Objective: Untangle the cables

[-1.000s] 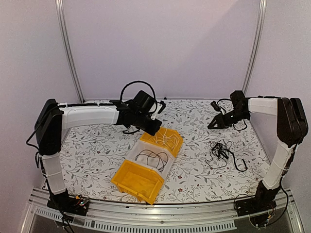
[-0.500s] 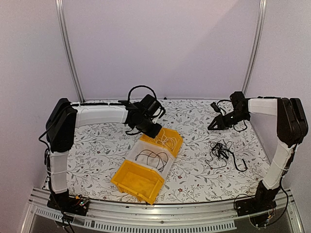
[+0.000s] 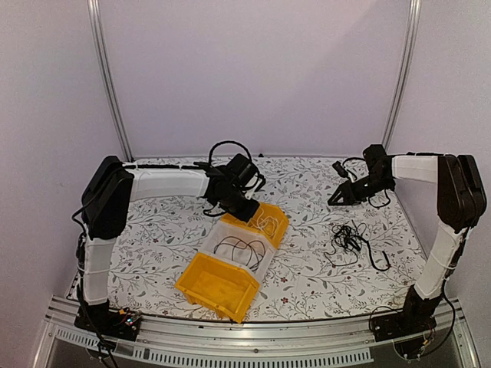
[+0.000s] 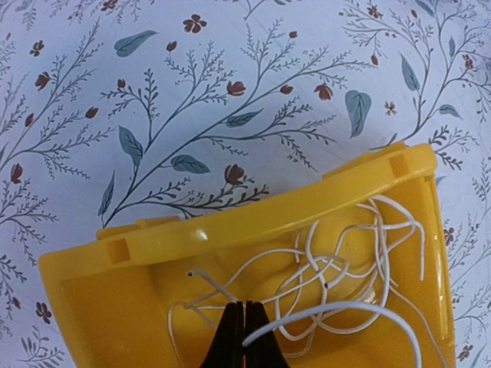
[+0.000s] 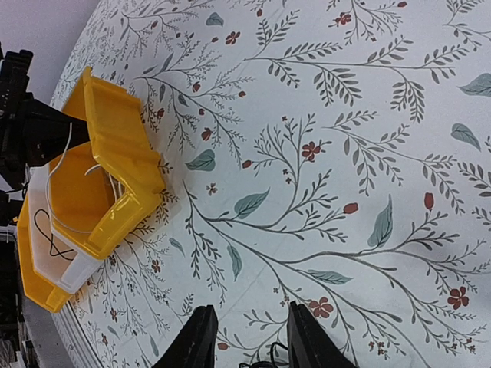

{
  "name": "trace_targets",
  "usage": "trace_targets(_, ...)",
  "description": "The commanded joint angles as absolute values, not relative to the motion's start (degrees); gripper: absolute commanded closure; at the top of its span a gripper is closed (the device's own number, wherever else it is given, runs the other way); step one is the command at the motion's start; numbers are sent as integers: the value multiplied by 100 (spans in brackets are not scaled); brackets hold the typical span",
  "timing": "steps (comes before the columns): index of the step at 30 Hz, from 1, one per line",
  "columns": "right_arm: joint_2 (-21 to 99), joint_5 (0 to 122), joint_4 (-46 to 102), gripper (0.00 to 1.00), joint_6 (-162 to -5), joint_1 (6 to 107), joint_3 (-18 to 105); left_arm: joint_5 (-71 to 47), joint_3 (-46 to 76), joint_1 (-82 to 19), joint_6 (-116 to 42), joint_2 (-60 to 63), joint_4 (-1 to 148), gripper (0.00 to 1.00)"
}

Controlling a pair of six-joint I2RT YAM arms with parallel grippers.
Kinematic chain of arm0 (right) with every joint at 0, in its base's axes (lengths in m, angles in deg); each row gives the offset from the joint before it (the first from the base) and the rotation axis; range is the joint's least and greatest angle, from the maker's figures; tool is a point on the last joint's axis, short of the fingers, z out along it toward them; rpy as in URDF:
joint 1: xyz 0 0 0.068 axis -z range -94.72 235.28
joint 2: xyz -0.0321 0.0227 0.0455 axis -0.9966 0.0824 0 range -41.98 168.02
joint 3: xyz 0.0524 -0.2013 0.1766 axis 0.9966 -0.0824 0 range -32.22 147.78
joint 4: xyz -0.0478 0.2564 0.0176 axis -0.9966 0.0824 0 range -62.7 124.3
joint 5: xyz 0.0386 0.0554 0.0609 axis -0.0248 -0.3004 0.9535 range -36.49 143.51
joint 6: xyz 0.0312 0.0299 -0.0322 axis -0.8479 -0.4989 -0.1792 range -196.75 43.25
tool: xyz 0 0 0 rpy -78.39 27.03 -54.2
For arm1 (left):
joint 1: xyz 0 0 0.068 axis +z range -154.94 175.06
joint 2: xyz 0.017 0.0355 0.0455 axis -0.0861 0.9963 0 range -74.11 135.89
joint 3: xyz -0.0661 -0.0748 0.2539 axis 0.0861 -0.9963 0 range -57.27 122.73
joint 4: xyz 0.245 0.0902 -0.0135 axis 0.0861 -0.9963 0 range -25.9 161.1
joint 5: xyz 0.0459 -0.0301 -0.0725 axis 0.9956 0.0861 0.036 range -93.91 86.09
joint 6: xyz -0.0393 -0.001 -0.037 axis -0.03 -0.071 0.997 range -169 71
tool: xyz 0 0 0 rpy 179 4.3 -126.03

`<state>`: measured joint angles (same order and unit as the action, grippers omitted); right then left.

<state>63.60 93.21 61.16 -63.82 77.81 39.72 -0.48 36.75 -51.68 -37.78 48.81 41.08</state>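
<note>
Several cream-white cables lie looped in the rear yellow bin. My left gripper hangs just over them, shut on one white cable that arcs away to the right. From above, the left gripper is at that bin's back-left rim. Black cables lie in the clear middle bin. A black tangle of cables rests on the table at the right. My right gripper is open above the cloth behind that tangle, holding nothing; a bit of black cable shows at the frame's bottom edge.
Three bins stand in a diagonal row: the rear yellow one, the clear one, and a front yellow one with nothing visible in it. A flowered cloth covers the table. Metal posts rise at the back corners.
The left arm has moved down, bringing its gripper a little lower over the rear yellow bin. The right arm has stayed where it was.
</note>
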Motion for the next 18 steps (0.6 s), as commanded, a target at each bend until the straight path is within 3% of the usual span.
trace_targets(1,6223,9455,6169,64,-6335,7745,4051,-59,3700,-5113,-3702,4706,3968,97)
trace_targets(5,6117,9376,6346,64,-6130,7527,4199,-26,3694,-5108,-3673,4450,3827,90)
trace_targets(12,5864,9186,6683,63,-5570,7019,4418,101,3631,-5109,-3490,4044,3415,66)
trace_targets(18,5966,8983,7191,63,-5178,6953,4941,219,3524,-5116,-3444,3614,3281,60)
